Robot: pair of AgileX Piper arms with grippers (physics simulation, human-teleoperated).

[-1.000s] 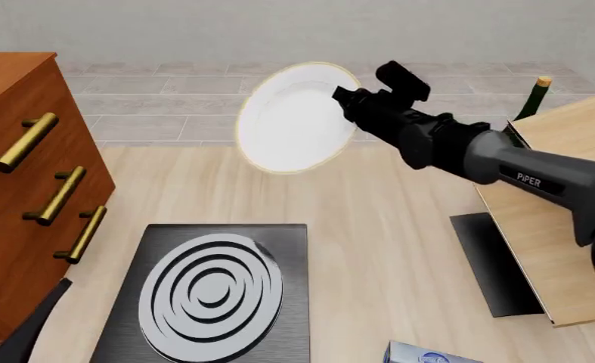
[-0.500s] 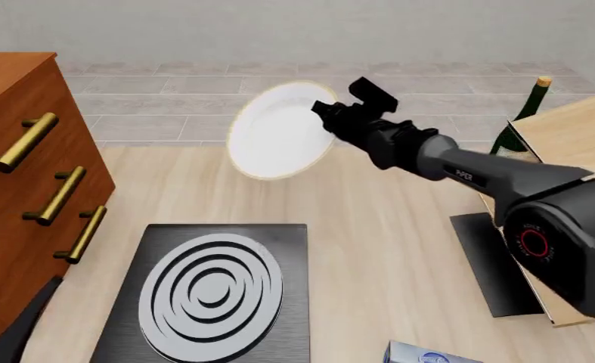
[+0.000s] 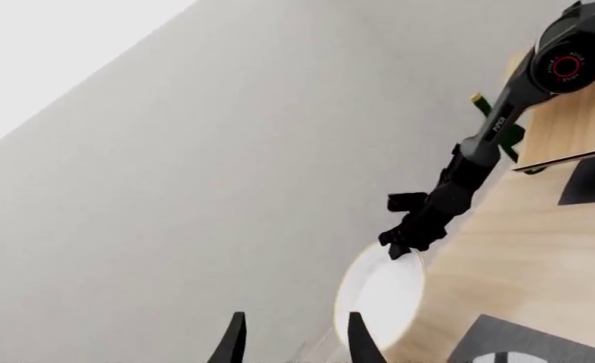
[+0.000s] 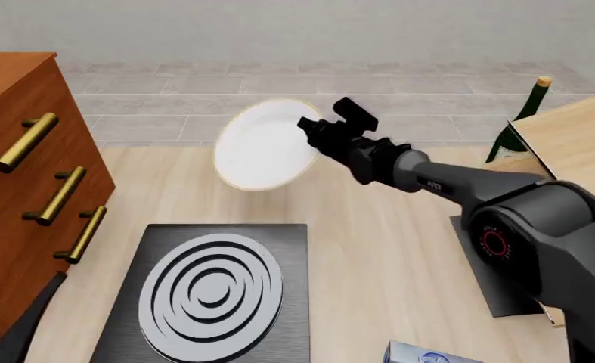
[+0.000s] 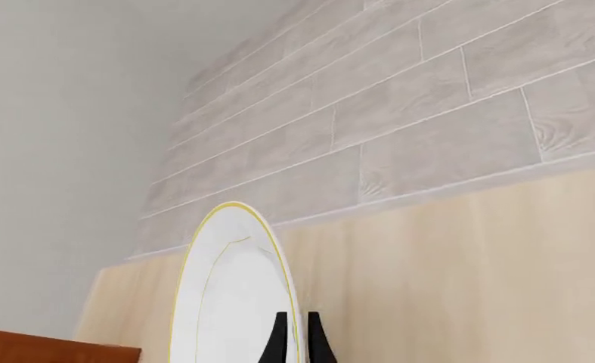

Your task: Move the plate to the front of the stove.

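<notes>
The white plate (image 4: 260, 145) with its thin gold rim hangs tilted on edge above the far part of the table, beyond the stove (image 4: 209, 293). My right gripper (image 4: 311, 127) is shut on the plate's right rim. In the right wrist view the rim of the plate (image 5: 228, 291) sits between the two fingertips of the right gripper (image 5: 294, 338). The left wrist view shows my left gripper (image 3: 295, 344) open and empty, with the plate (image 3: 382, 296) and a corner of the stove (image 3: 524, 346) far ahead of it.
A wooden drawer cabinet (image 4: 25, 181) with brass handles stands at the left. At the right are a raised wooden board (image 4: 569, 189), a green bottle (image 4: 522, 113) behind it and a black mat (image 4: 494, 265). A blue-white box (image 4: 429, 353) lies at the near edge.
The right arm has carried the plate to the left and lower, closer to the table beyond the stove. The left arm has stayed put.
</notes>
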